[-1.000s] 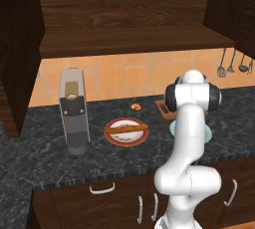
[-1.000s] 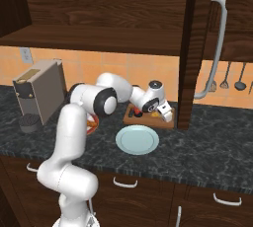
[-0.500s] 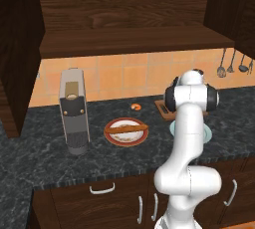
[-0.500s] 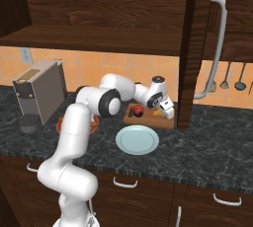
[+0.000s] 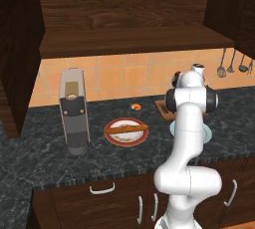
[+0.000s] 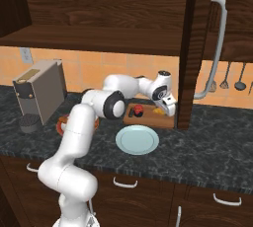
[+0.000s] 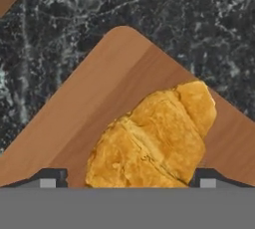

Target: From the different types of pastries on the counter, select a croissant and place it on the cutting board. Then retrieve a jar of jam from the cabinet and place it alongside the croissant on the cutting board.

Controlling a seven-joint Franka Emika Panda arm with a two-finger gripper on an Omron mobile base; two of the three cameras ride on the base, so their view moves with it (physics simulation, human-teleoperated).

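The golden-yellow croissant [image 7: 154, 138] lies on the reddish-brown cutting board [image 7: 99, 108], near one of its corners. My gripper [image 7: 127, 180] hovers just above it, open, with one dark fingertip [image 7: 50, 178] on each side of the pastry and clear of it. From the right base view the gripper [image 6: 167, 103] hangs over the right end of the cutting board [image 6: 148, 120], above the croissant [image 6: 159, 111]. A small dark jar of jam [image 6: 139, 109] with a red lid stands on the board to the croissant's left. The arm hides most of the cutting board [image 5: 162, 106] in the left base view.
A round red plate [image 5: 126, 137] holds a long brown stick pastry [image 5: 127, 129]; a tiny orange curl [image 5: 135, 107] lies behind it. A pale blue plate [image 6: 137, 139] sits in front of the board. A grey coffee machine [image 5: 73, 111] stands left. The open cabinet door [image 6: 217, 48] hangs right of the gripper.
The jaws have spread wider, and the croissant now lies free on the board. The hand has turned slightly and stayed over the board's right end.
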